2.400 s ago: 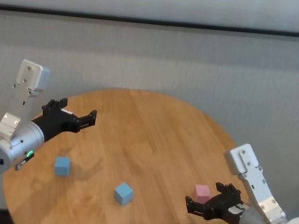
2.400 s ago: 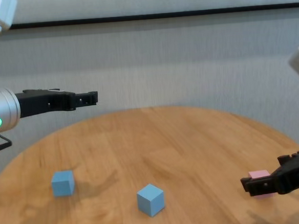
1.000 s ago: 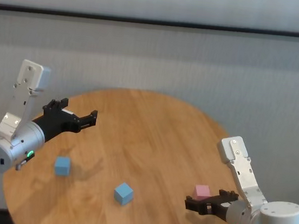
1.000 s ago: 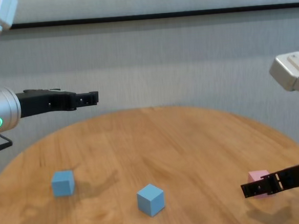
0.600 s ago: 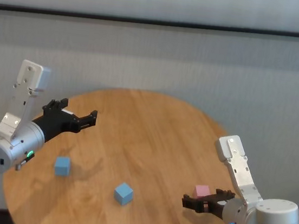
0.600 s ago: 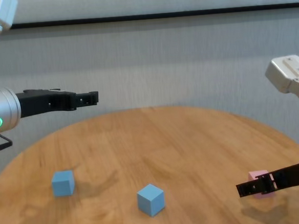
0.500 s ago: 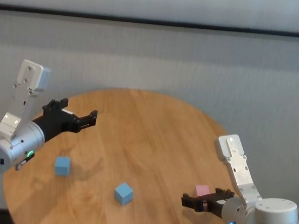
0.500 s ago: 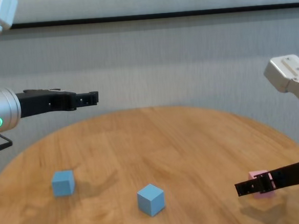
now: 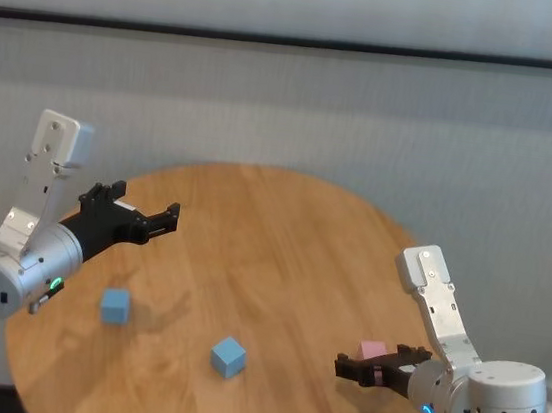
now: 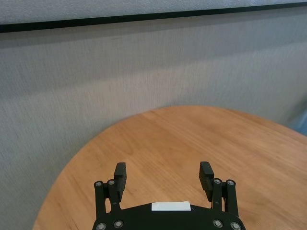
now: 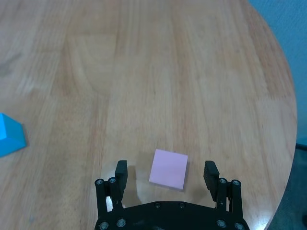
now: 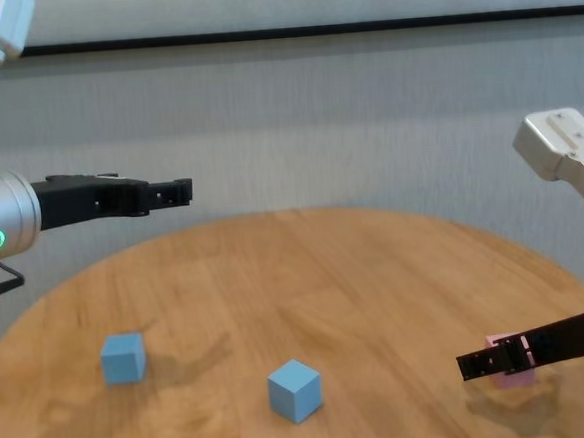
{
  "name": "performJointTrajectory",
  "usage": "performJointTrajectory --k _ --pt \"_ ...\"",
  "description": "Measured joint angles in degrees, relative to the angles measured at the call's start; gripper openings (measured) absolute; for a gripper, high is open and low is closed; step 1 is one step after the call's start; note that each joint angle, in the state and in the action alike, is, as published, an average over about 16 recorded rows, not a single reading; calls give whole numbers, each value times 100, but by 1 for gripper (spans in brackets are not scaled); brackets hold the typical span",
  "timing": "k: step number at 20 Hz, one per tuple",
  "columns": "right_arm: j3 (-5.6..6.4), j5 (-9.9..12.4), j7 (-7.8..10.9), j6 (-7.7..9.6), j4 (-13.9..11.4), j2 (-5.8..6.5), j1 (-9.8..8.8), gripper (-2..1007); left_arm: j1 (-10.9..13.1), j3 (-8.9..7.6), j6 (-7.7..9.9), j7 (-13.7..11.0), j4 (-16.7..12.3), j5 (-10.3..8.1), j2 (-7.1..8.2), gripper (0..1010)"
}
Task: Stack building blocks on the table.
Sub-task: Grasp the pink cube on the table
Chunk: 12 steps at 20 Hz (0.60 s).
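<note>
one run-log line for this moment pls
right claw: open, straddling pink block, not closed | left claw: open, raised over table, idle | blue blocks: apart, unstacked

Three small matte cubes sit flat and apart on the round wood-grain desk (image 9: 272,236), nothing stacked. One light blue block (image 9: 115,305) lies near the left edge, square to view. A second light blue block (image 9: 227,357) sits toward the middle front, turned corner-forward. The pale pink block (image 11: 168,168) rests near the right edge, upright, untouched on both sides.
</note>
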Motion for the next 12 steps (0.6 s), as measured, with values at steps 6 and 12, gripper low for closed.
performJointTrajectory --k 6,12 --pt "47 -28 66 -26 89 -43 34 1005 0 0 0 0 0 0 0 999" --pt "77 -33 113 -45 135 -66 49 1005 0 0 0 0 0 0 0 999"
